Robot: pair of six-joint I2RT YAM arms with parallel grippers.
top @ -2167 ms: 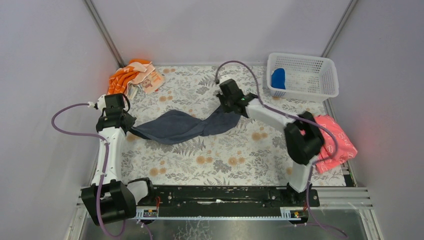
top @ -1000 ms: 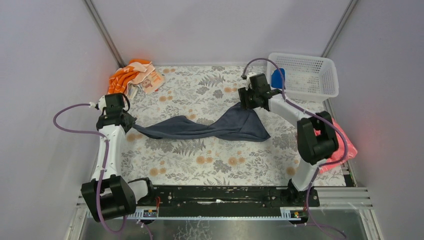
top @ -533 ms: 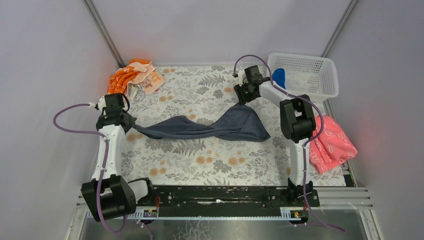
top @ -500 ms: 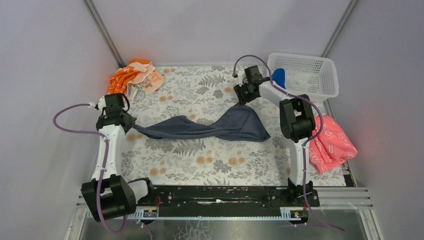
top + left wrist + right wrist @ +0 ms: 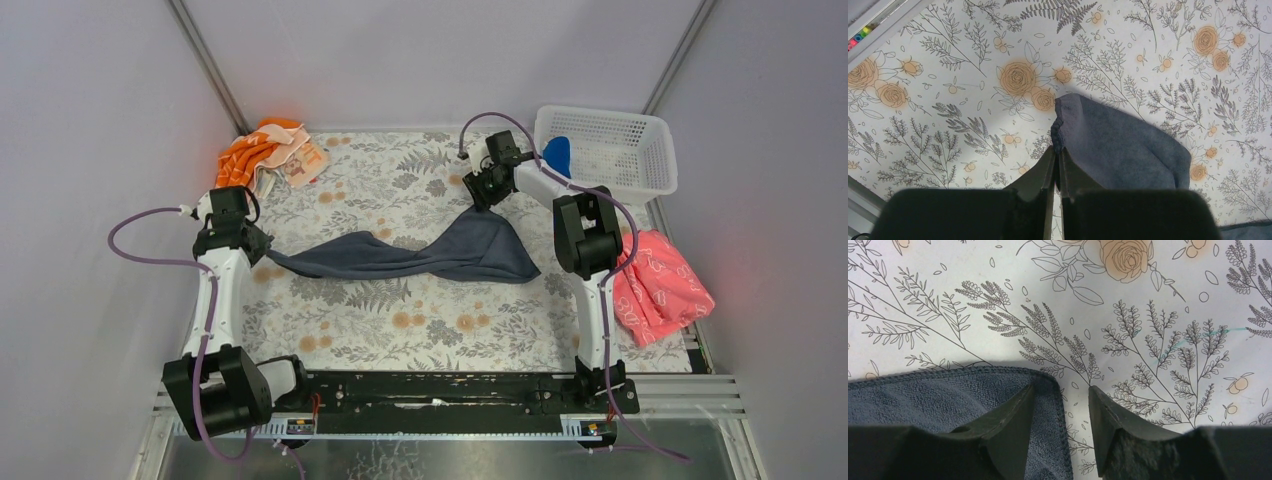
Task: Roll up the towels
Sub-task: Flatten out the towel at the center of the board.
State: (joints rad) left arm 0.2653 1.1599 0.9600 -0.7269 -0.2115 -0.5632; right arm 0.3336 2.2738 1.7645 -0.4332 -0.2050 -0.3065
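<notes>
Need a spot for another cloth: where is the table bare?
Bare: near strip between dark slate-grey towel and black rail; far patch between orange cloth heap and right gripper. Crowded: right side, by white mesh basket and pink cloth.

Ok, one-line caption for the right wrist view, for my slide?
Right pincer, jaws open, over the corner of the grey towel lying on the flowered tablecloth.
</notes>
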